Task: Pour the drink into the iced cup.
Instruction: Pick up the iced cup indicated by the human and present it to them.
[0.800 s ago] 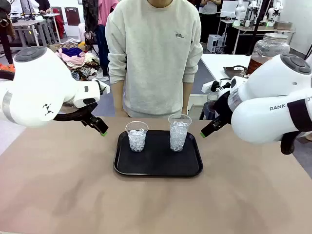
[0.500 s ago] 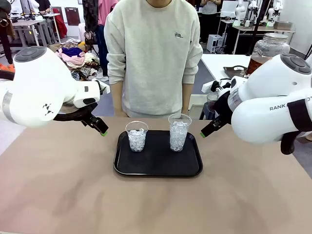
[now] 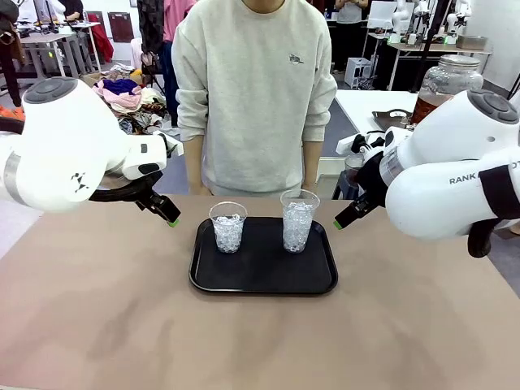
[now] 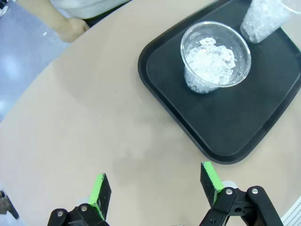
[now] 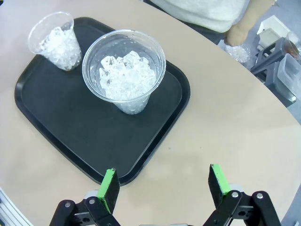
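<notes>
**Two open grippers flanking a tray of iced cups**

The left gripper point(image 4: 153, 178) and right gripper point(image 5: 163, 178) hover over the table point(image 3: 244, 349), one at each side of the black tray point(image 3: 264, 280). Both have their jaws spread wide and hold nothing. In the front view each black gripper sticks out from its own white arm, and its green tip shows. On the tray's far half stand a short cup point(image 3: 228, 227) on the left and a tall cup point(image 3: 299, 220) on the right, apart from each other and both packed with ice. The left wrist view cuts the tall cup off at its top edge. The amber drink point(image 3: 424, 106) sits in a jar point(image 3: 448, 75) on another table at far right, well apart from the cups. The right arm covers the jar's lower part. A person point(image 3: 256, 89) stands at the far edge, hands hidden behind the table in the front view. A pale object by the person's hand in the right wrist view may be a third iced cup.
</notes>
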Tool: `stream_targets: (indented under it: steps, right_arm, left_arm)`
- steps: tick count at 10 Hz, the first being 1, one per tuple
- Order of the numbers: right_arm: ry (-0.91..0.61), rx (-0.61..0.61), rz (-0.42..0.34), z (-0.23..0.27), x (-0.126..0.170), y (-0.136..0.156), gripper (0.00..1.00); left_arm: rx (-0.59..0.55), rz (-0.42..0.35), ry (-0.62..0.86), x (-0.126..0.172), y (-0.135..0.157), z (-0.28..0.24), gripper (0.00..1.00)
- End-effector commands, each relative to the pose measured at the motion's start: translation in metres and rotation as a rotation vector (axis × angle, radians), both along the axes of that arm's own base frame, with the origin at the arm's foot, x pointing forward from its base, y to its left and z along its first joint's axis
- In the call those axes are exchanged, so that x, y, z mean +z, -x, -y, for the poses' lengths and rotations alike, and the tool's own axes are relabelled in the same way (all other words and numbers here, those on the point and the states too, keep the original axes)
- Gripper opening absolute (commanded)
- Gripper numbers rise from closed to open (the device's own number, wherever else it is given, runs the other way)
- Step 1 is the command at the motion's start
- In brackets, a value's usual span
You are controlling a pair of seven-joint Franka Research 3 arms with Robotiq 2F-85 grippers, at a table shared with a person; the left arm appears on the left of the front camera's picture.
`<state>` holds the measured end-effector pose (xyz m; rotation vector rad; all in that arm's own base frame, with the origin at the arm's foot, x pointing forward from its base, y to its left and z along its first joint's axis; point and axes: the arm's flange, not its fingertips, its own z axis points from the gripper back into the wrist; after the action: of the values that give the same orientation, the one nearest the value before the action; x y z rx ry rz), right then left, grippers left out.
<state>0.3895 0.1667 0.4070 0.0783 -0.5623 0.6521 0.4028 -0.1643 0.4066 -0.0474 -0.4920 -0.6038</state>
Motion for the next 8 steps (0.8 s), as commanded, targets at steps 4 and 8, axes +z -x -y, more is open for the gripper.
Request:
stream_targets:
  steps: [4,8]
  right_arm:
    - [-0.093,-0.013,0.006,0.010,0.027,-0.008,1.00]
    - [-0.350,-0.078,-0.106,0.040,0.079,-0.012,1.00]
  left_arm:
    - [-0.040,0.031,0.052,0.027,-0.005,-0.005,1.00]
    - [-0.035,0.009,0.209,0.082,-0.020,-0.022,1.00]
